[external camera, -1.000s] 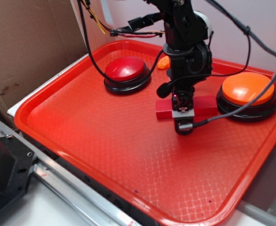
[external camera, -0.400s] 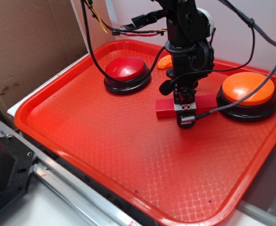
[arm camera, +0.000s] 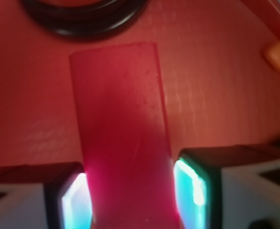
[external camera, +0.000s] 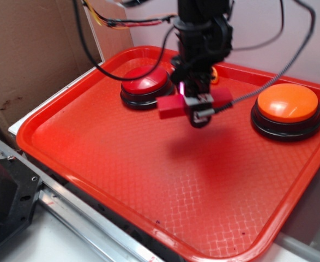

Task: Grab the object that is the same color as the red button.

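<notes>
Hand (external camera: 198,107) clamps red block (external camera: 170,106) mid-length, balanced, clear of tray (external camera: 94,142), beside red button (external camera: 144,79).

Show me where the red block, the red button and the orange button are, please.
red block (external camera: 169,106): exterior view, its left end, beside the gripper.
red button (external camera: 143,80): exterior view, top of the dome.
orange button (external camera: 287,102): exterior view, centre of the dome.

Even overhead light is glaring off the orange button (external camera: 287,102). The wrist view is blurring, its glowing pads (arm camera: 192,181) flaring cyan.
</notes>
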`<state>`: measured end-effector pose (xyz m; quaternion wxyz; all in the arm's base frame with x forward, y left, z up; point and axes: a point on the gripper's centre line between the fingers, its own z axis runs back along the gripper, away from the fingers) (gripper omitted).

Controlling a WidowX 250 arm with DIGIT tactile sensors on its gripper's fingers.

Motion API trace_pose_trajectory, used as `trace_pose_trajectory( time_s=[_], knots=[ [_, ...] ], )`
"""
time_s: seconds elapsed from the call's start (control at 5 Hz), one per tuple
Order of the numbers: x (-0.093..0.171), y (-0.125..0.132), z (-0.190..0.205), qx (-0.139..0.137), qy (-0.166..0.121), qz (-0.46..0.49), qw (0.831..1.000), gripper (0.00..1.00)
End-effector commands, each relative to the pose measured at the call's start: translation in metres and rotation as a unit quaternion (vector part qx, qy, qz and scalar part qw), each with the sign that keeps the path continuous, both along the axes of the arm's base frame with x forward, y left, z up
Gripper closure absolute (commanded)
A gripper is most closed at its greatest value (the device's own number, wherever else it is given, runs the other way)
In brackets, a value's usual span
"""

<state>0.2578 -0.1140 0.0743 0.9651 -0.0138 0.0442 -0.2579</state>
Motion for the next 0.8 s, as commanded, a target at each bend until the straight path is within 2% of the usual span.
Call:
trace_pose_trajectory(
  time_s=[0.0,0.2,0.4,0.6],
  knots=[
    [-0.051,0.031,0.077,-0.021,-0.051,0.148,0.987,1.0],
    [-0.072,0.046,0.095,-0.005,-0.073,0.191,0.979,1.0],
    [-0.081,0.058,0.1,-0.006,-0.093,0.217,0.972,1.0],
    [-0.071,0.059,0.094,0.002,-0.064,0.229,0.971,1.0]
  ],
)
